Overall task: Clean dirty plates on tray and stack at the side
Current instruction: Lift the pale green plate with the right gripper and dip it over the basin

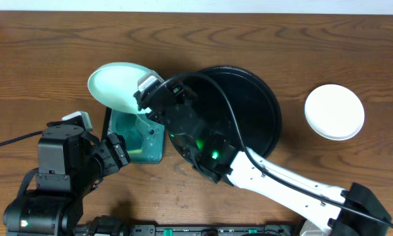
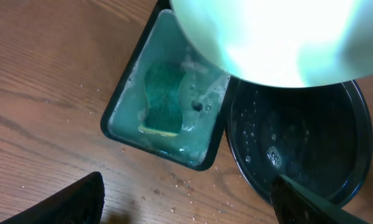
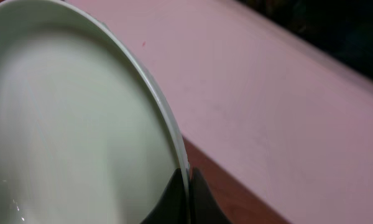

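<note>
My right gripper (image 1: pixel 146 98) is shut on the rim of a pale-mint plate (image 1: pixel 120 85) and holds it tilted above the rectangular teal basin; the pinch shows in the right wrist view (image 3: pixel 186 186), with the plate (image 3: pixel 68 124) filling the left. The plate's face looks plain. The plate (image 2: pixel 273 37) also shows from below in the left wrist view. The round black tray (image 1: pixel 255 111) lies at centre with no plate on it; its wet floor (image 2: pixel 304 143) shows droplets. White plates (image 1: pixel 335 111) sit stacked at the right. My left gripper (image 2: pixel 186 205) is open and empty, high over the wood.
The rectangular black basin with teal interior (image 1: pixel 152 154) sits left of the tray; in the left wrist view it (image 2: pixel 121 106) holds soapy water and a green sponge (image 2: pixel 163 99). Water drops speckle the wood in front of it.
</note>
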You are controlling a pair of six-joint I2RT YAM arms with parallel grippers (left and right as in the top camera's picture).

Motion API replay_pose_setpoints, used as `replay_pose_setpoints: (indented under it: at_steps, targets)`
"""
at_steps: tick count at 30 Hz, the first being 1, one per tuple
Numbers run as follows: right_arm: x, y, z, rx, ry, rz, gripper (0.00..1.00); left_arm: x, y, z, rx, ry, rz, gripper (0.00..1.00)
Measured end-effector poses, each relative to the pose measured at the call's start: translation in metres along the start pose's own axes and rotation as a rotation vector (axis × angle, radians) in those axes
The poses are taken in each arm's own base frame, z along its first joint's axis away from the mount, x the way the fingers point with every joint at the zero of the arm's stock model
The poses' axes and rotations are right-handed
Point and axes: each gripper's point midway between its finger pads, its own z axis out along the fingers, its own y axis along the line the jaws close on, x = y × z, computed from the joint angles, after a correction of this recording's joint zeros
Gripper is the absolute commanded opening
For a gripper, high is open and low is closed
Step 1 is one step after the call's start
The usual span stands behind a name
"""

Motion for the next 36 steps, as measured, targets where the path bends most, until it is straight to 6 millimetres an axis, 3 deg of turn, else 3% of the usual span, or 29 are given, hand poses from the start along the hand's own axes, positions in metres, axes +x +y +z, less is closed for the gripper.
replay_pose_setpoints:
  at_steps: [9, 36]
  targets:
    - [-0.0091, -0.0018, -0.0079, 0.036, -0.013, -0.071, 0.01, -0.0001, 0.0000, 0.0000, 0.000, -0.001, 0.000, 0.86]
    - [-0.0071, -0.0092, -0.0083, 0.078, 0.003, -0.098, 0.01, -0.0001, 0.0000, 0.0000, 0.000, -0.001, 0.000, 0.86]
